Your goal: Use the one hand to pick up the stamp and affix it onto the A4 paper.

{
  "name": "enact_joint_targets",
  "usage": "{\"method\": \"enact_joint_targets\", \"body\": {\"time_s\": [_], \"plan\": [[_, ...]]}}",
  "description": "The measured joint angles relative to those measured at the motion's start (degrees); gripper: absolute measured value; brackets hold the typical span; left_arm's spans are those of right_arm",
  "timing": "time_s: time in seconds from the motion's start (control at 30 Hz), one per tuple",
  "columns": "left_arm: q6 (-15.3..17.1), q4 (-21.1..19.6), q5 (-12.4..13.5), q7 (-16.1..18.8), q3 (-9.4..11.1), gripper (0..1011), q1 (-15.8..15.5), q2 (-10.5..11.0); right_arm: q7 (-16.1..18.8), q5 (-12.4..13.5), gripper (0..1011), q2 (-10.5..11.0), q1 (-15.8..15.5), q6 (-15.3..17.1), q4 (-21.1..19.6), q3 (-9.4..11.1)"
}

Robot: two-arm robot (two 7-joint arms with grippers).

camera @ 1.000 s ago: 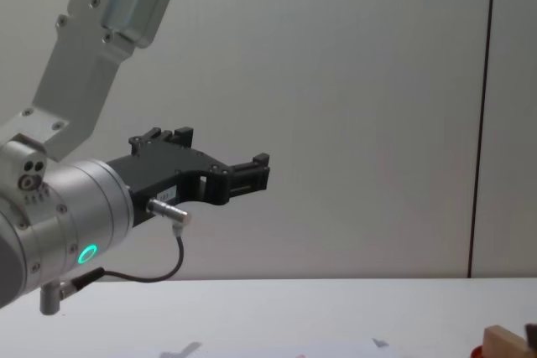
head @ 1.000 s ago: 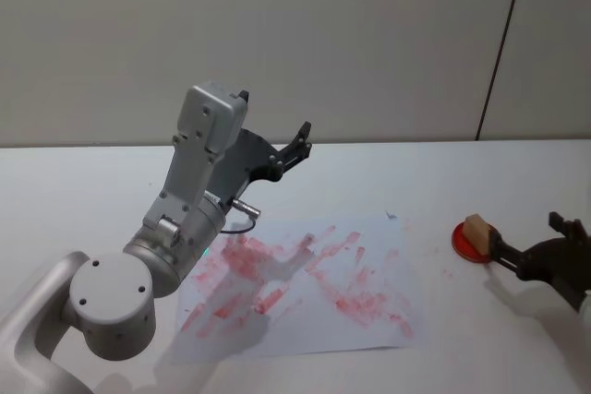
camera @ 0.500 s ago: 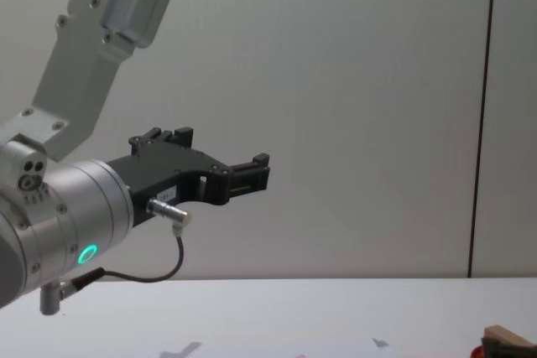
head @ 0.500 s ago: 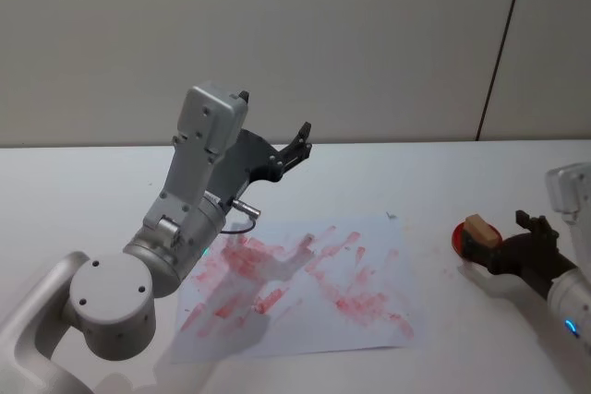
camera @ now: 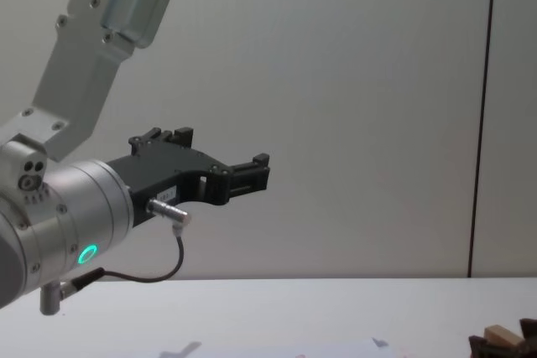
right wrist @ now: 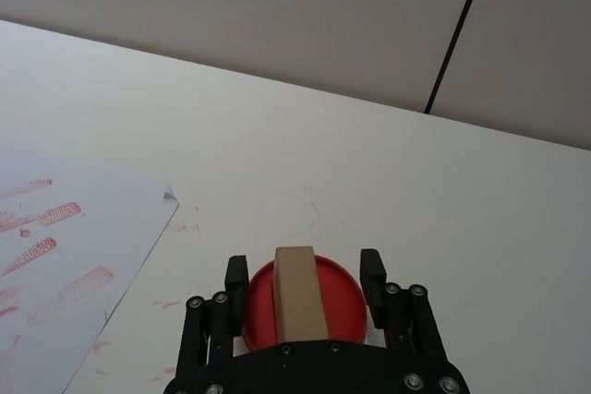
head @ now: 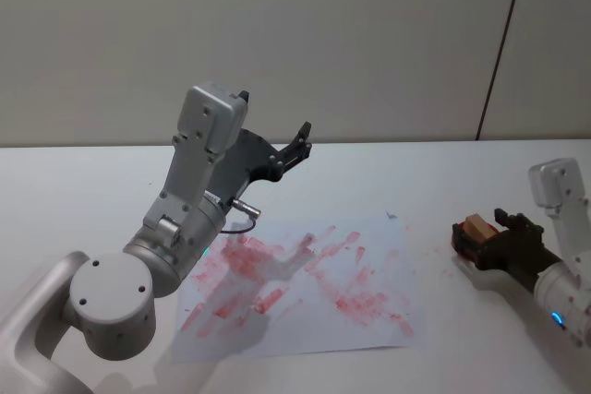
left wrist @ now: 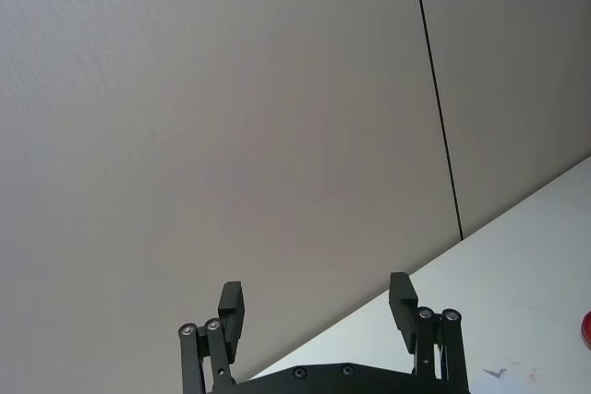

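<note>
Right end effector, wide, straddles the stamp by the desk's right edge: it should close squarely, then lift straight. Left end effector idles high, wide.

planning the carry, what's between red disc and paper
Bare table with faint red smudges, in the right wrist view, from paper to disc; right gripper straddles the stamp.

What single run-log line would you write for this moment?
phase: pre-grasp | right gripper: open, straddling stamp on red disc | left gripper: open, parked raised
</note>
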Motion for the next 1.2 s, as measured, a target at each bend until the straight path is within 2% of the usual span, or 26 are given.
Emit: {"method": "enact_joint_targets", "body": {"time_s": [0.07, 0.13, 0.17, 0.27, 0.3, 0.4, 0.53, 0.57, 0.8, 1.0, 1.2], "plan": [[0.0, 0.0, 0.0, 0.0, 0.0, 1002, 0.0, 0.0, 0.2, -0.1, 708, -0.1, 0.2, 0.0, 0.3, -0.1], [0.0, 0.0, 0.0, 0.0, 0.0, 1001, 0.0, 0.0, 0.3, -0.2, 675, -0.2, 0.4, 0.0, 0.5, -0.1], [0.0, 0.0, 0.0, 0.0, 0.0, 1001, 0.0, 0.0, 0.3, -0.3, 617, -0.2, 0.5, -0.1, 0.7, -0.1], [0.0, 0.0, 0.0, 0.0, 0.0, 1001, 0.0, 0.0, 0.4, -0.4, 534, -0.4, 0.7, -0.1, 1.0, -0.1], [0.0, 0.0, 0.0, 0.0, 0.0, 1002, 0.0, 0.0, 0.5, -0.4, 534, -0.4, 0.7, -0.1, 1.0, -0.2], [0.0, 0.0, 0.0, 0.0, 0.0, 1001, 0.0, 0.0, 0.6, -0.5, 392, -0.5, 0.9, -0.1, 1.2, -0.2], [0.0, 0.0, 0.0, 0.0, 0.0, 1001, 0.0, 0.0, 0.7, -0.6, 293, -0.5, 1.0, -0.1, 1.4, -0.2], [0.0, 0.0, 0.0, 0.0, 0.0, 1001, 0.0, 0.0, 0.7, -0.6, 236, -0.5, 1.0, -0.1, 1.4, -0.2], [0.0, 0.0, 0.0, 0.0, 0.0, 1001, 0.0, 0.0, 0.8, -0.5, 217, -0.6, 1.0, -0.5, 1.4, -0.2], [0.0, 0.0, 0.0, 0.0, 0.0, 1001, 0.0, 0.0, 1.5, 0.2, 219, -0.9, 1.3, -2.1, 0.9, -0.3], [0.0, 0.0, 0.0, 0.0, 0.0, 1002, 0.0, 0.0, 3.6, 2.1, 218, -1.7, 2.0, -4.3, -0.3, -0.7]]}}
